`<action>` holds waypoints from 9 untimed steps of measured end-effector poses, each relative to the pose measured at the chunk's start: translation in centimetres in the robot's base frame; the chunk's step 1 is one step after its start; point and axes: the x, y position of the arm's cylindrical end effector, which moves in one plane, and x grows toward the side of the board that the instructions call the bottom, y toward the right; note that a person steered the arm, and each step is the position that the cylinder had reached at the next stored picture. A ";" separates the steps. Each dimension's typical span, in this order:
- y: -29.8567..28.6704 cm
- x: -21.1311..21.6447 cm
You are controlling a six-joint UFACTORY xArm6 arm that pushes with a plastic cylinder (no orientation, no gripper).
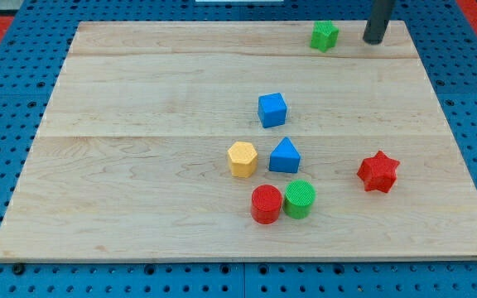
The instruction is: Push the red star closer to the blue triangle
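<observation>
The red star [378, 171] lies at the view's right, a little below the middle. The blue triangle [285, 156] lies to its left, near the board's middle, with a clear gap between them. My tip [373, 40] is at the view's top right, far above the red star and just right of a green cube [325, 36]. It touches no block.
A blue cube [272, 109] sits above the blue triangle. A yellow hexagon [243, 159] sits just off the triangle's left side. A red cylinder [266, 204] and a green cylinder [300, 199] stand side by side below the triangle. The wooden board [139, 165] ends near the star's right.
</observation>
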 end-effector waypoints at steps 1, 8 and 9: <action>-6.2 -2.8; -0.4 29.8; -5.1 29.6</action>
